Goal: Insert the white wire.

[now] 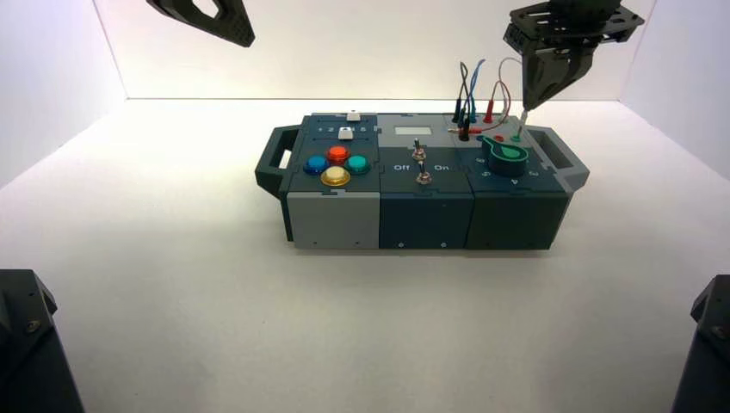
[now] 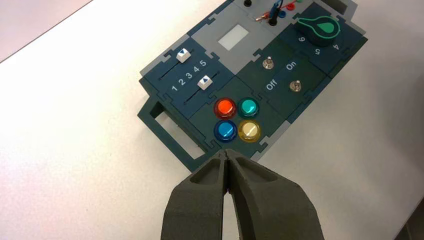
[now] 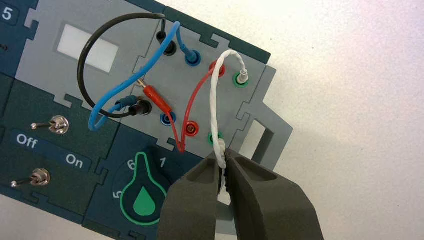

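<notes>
The white wire [image 3: 216,105] loops up from a green socket [image 3: 242,77] at the back right corner of the box [image 1: 422,206]. My right gripper [image 3: 222,156] is shut on the wire's free end, and the whitish plug shows between the fingers. It hovers just above a second green socket [image 3: 212,136] next to the green-marked knob [image 3: 142,192]. In the high view the right gripper [image 1: 525,108] points down over the wire panel, with the plug tip [image 1: 521,119] just above the box top. My left gripper [image 2: 227,155] is shut, empty, high over the box's left end.
Black [image 3: 85,65], blue [image 3: 150,65] and red [image 3: 192,100] leads arch over the same panel close to the white one. A loose red plug [image 3: 156,99] lies on the panel. Two toggle switches [image 3: 59,125] marked Off and On sit beside it. Coloured buttons [image 2: 236,119] and sliders [image 2: 205,82] lie toward the left.
</notes>
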Motion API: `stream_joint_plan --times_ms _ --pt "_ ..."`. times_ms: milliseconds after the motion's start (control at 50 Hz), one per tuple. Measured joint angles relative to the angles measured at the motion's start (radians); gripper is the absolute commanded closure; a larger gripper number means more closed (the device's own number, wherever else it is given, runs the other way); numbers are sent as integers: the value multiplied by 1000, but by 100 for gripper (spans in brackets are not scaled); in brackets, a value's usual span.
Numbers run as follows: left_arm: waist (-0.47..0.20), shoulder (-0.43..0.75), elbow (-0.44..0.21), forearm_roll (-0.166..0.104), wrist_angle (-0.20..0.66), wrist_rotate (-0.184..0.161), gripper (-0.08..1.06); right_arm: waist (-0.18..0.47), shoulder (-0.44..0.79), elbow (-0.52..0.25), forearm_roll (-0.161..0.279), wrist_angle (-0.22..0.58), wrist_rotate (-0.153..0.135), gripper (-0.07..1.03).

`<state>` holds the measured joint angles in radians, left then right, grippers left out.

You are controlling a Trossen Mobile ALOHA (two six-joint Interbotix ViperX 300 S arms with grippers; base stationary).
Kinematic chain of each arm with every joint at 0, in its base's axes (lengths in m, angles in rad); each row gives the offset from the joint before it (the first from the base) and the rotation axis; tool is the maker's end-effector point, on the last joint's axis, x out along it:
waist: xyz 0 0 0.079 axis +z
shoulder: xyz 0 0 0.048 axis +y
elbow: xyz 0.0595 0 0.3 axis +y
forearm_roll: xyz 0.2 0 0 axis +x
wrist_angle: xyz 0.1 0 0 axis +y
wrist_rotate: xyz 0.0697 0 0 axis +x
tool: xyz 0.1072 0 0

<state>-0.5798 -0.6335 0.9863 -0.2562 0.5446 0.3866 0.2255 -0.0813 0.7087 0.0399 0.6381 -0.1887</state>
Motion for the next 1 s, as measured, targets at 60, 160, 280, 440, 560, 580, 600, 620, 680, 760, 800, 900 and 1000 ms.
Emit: stream_joint_plan --times_ms 60,160,280,440,560,580,600,620,680,760,800,900,1000 --pt "0 0 -2 0 0 0 101 0 0 -2 0 0 0 98" --pt "0 0 0 0 0 0 101 0 0 0 2 0 0 98" --pt "0 0 0 0 0 0 101 0 0 -2 2 0 0 98" --pt "0 0 0 -2 0 0 101 0 -2 0 5 0 0 98" --pt "0 0 0 0 0 0 101 2 0 0 5 5 0 98" --pt "0 0 0 0 0 -2 101 2 0 0 5 8 0 98" --pt "0 0 0 0 0 0 101 2 0 0 6 9 0 98" --pt "0 0 0 0 0 0 101 2 0 0 6 9 0 98" --pt "-2 0 0 0 0 0 101 2 -2 0 5 11 0 98" --pt "0 0 0 0 0 0 101 2 -2 0 6 11 0 98" --pt "0 0 0 0 0 0 101 2 -2 0 6 11 0 98" --pt "0 2 0 0 0 0 101 2 0 0 11 11 0 98" --pt "0 0 -2 0 0 0 101 3 2 0 12 9 0 98"
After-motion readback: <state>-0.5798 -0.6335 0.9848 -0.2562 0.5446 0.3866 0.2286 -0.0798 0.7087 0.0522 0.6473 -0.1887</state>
